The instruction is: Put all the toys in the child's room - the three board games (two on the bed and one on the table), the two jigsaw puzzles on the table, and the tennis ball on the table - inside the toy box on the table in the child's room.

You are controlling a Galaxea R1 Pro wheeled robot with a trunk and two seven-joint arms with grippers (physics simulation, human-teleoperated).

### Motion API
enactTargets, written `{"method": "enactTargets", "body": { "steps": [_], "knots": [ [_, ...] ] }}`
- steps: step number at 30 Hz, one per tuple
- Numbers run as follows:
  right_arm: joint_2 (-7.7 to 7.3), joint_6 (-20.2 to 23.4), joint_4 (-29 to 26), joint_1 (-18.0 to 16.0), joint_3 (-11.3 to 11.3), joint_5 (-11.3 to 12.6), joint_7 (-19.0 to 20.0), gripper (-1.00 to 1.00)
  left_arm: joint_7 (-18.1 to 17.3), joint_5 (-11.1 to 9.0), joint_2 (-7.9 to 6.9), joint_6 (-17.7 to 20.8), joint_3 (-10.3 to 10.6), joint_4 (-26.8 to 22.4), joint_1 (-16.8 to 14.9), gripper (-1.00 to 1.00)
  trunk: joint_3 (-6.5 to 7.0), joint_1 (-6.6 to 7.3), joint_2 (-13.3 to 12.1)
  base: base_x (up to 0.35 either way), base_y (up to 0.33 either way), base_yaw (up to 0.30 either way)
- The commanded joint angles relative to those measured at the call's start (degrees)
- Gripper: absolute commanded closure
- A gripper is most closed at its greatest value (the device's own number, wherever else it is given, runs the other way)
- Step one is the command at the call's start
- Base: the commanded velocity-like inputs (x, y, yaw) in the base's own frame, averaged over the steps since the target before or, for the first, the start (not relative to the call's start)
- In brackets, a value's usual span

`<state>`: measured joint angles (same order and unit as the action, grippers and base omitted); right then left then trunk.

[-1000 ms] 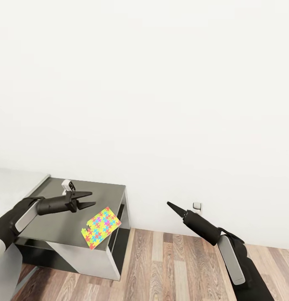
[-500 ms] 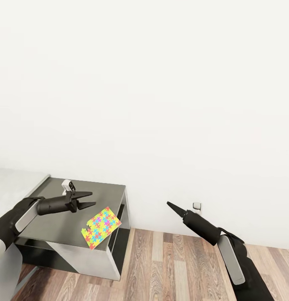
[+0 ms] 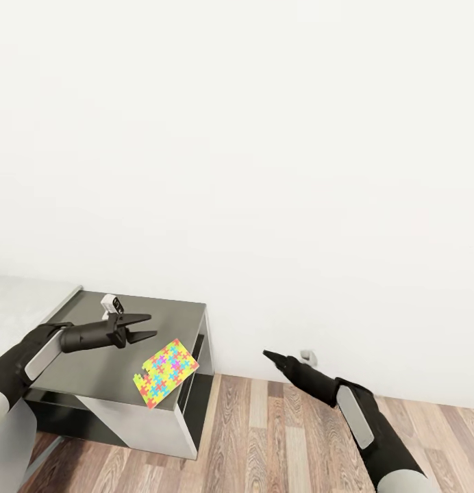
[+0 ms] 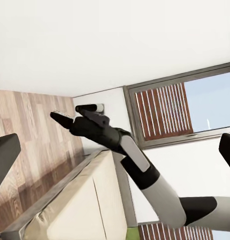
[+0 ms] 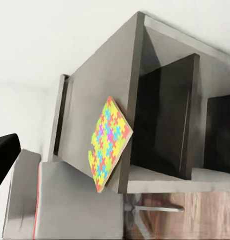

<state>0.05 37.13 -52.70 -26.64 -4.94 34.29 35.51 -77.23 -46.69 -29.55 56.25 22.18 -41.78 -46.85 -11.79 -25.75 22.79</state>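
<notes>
One jigsaw puzzle [image 3: 166, 372], a flat square of yellow, pink, green and blue pieces, lies on the dark grey cabinet [image 3: 93, 363]. Its corner hangs over the cabinet's front edge. My left gripper [image 3: 142, 327] hovers open just above the cabinet top, a little behind and left of the puzzle, holding nothing. My right gripper [image 3: 268, 355] hangs open and empty over the floor, right of the cabinet. The right wrist view shows the puzzle [image 5: 110, 142] on the cabinet edge. The toy box, board games and tennis ball are out of view.
The cabinet has open dark shelves [image 5: 164, 120] under its top and stands against a white wall [image 3: 264, 171]. A pale grey-white table top [image 3: 18, 294] adjoins it at the far left. Wood-plank floor [image 3: 278, 438] spreads to the right. The left wrist view shows my right arm [image 4: 124, 150].
My right arm has dropped lower and moved left, toward the cabinet. The left arm and the puzzle have not moved.
</notes>
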Motion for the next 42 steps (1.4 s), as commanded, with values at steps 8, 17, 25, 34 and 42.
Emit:
{"method": "enactTargets", "body": {
  "steps": [8, 17, 25, 34, 42],
  "knots": [
    [0.24, -0.4, 9.4, -5.1, 6.1, 0.1, -3.6, -1.0, -0.3, -0.2, -0.06, 0.5, 0.2, -0.1, -0.1, -1.0, -0.12, -0.03, 0.1, 0.0, 0.0, 0.0],
    [0.3, -0.4, 10.0, -5.7, 7.0, 0.3, -4.7, -1.0, -0.4, -0.3, -0.12, 0.7, 0.3, -0.7, -0.1, -1.0, -0.12, -0.03, 0.1, 0.0, 0.0, 0.0],
    [3.07, 0.5, 9.4, -7.2, 7.1, 0.6, -10.4, -1.0, -2.7, -0.3, -0.08, 1.6, 0.7, -6.2, 1.2, -1.0, -0.12, -0.03, 0.1, 0.0, 0.0, 0.0],
    [7.36, 2.5, 9.4, -8.8, 7.2, 0.5, -16.2, -1.0, -3.2, -0.2, -0.07, 3.2, 3.1, -12.1, 2.5, -1.0, -0.12, -0.03, 0.1, 0.0, 0.0, 0.0],
    [7.72, 2.6, 9.4, -8.9, 7.3, 0.4, -16.1, -1.0, -3.2, -0.2, -0.06, 3.3, 3.7, -14.3, 2.8, -1.0, -0.12, -0.03, 0.1, 0.0, 0.0, 0.0]
  ]
}}
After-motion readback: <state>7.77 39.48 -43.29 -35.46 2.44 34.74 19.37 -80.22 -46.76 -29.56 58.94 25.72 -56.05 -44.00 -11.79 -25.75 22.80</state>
